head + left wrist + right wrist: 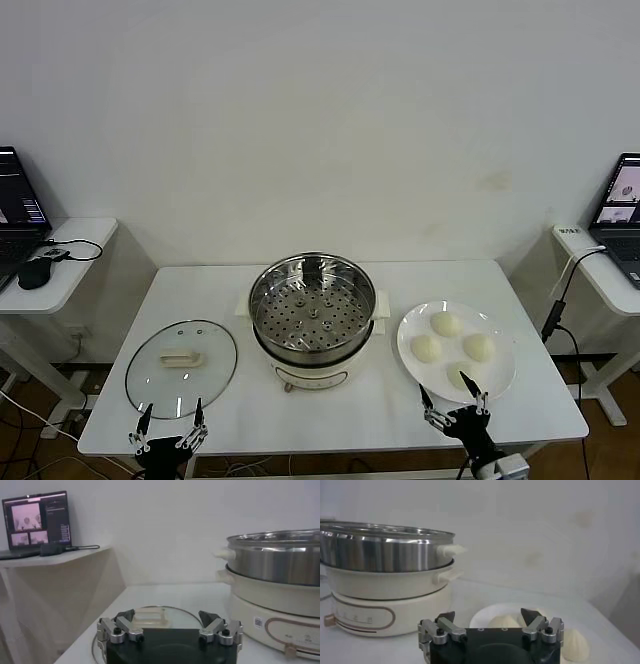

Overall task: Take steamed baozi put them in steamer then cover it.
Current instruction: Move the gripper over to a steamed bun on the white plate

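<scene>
Both grippers at table's (pixel 330 425) near edge

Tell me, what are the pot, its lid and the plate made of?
The steamer looks like polished stainless steel: it is shiny and mirror-like, with a perforated tray inside; its cream base looks like glossy plastic, though that is a guess. The cover seems clear glass, since the table shows through, with a metal rim and cream handle. The white plate looks glazed ceramic, possibly plastic.

We find no legible text anywhere. The small label on the steamer (pixel 258 622) base is too small to read. The laptop (pixel 36 524) screen shows only unreadable content.
</scene>
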### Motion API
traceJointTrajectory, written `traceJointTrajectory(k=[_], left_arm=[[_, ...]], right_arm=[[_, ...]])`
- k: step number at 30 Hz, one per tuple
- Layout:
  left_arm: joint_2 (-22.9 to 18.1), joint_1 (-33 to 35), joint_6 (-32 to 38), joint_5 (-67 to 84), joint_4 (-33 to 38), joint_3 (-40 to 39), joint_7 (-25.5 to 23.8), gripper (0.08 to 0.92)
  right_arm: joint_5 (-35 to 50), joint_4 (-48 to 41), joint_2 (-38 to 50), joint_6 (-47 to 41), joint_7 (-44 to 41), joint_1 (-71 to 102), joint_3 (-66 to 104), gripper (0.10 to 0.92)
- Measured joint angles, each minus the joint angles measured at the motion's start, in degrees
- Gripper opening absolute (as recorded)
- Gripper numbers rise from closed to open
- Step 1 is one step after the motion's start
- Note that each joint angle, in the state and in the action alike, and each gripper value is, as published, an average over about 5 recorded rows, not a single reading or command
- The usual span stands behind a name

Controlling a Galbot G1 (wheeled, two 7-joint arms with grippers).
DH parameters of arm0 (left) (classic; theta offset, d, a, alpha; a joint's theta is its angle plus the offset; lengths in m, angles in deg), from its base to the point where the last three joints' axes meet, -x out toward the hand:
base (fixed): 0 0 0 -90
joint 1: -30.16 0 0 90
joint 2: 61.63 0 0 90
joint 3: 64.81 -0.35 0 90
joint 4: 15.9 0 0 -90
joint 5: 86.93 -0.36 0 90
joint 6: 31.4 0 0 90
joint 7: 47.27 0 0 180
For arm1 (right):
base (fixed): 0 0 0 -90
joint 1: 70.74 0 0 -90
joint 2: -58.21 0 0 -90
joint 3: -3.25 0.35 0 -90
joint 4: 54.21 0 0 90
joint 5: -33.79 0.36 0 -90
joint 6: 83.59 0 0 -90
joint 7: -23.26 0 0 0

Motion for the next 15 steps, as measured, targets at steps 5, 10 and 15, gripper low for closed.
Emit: traceJointTrajectory(k=[5, 10, 15], left_arm=[[0.55, -0.29, -1.61, -1.12, 0.23, -0.33, 0.32, 0.823], [1.0, -0.73, -3.8, -3.46, 0.97, -0.74, 0.56, 0.823], [1.71, -1.37, -5.43, -5.85, 1.18, -0.62, 0.38, 0.823]], right_arm=[[-2.4, -0.88, 3.56, -1.59, -0.5, -3.12, 0.89, 0.823], [-6.81, -3.35, 9.52, -3.7, -1.78, -8.34, 1.03, 0.822], [-12.69, -7.35, 16.74, -5.99, -6.06, -15.0, -0.23, 0.823]])
